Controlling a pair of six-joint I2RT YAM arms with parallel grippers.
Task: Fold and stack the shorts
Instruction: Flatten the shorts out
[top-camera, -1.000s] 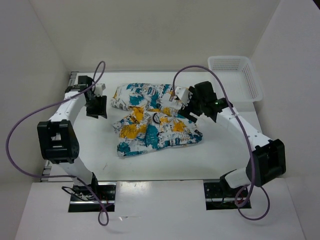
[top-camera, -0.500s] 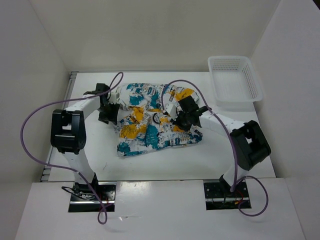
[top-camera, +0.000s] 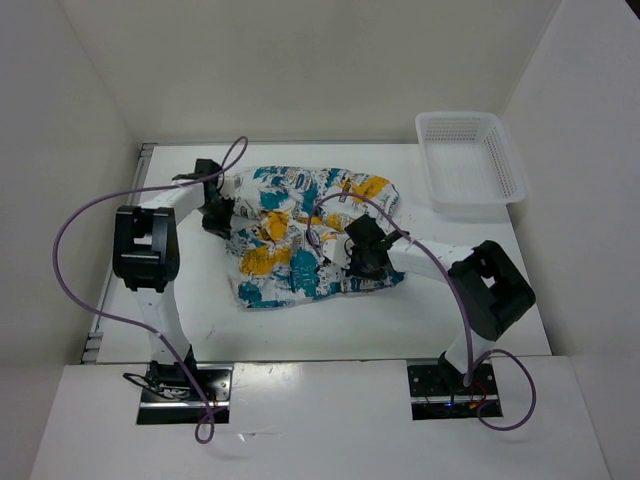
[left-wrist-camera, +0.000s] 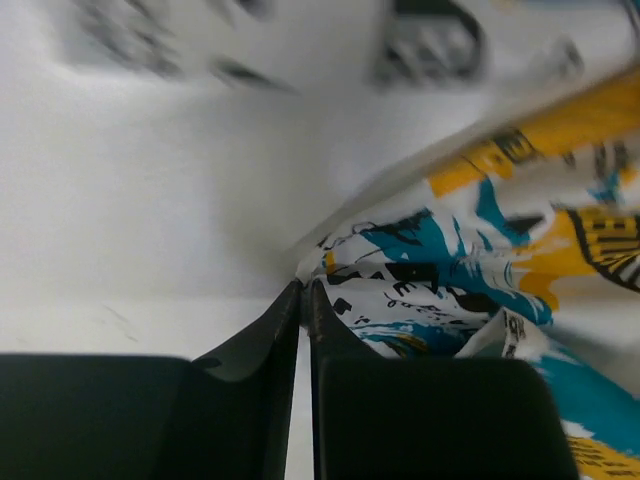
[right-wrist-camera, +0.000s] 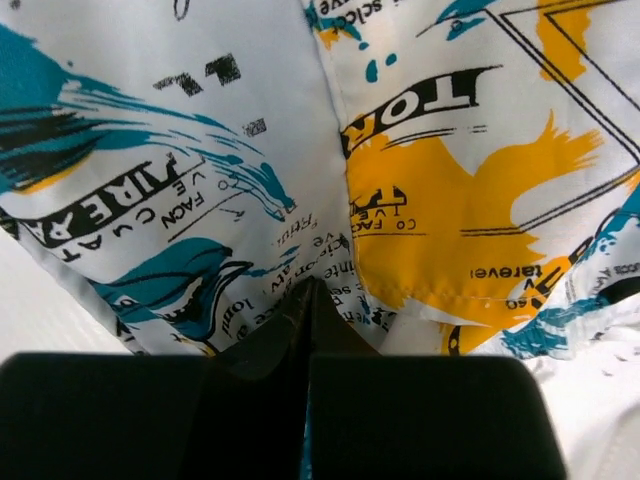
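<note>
The shorts (top-camera: 290, 235) lie crumpled in the middle of the white table (top-camera: 190, 300), white cloth with teal, yellow-orange and black print, one piece behind and one in front. My left gripper (top-camera: 225, 218) is at the pile's left edge. In the left wrist view its fingers (left-wrist-camera: 305, 287) are closed on a corner of the shorts (left-wrist-camera: 470, 270). My right gripper (top-camera: 352, 262) rests on the front piece near its right side. In the right wrist view it (right-wrist-camera: 310, 285) is shut, with a fold of the shorts (right-wrist-camera: 450, 200) pinched at the tips.
A white lattice basket (top-camera: 470, 160) stands at the back right corner of the table. Purple cables (top-camera: 90, 215) loop out from both arms. White walls close in the table on the left, back and right.
Both arms have swung inward onto the pile. The right gripper went from wide open to shut on cloth, and the left closed on the pile's left edge.
</note>
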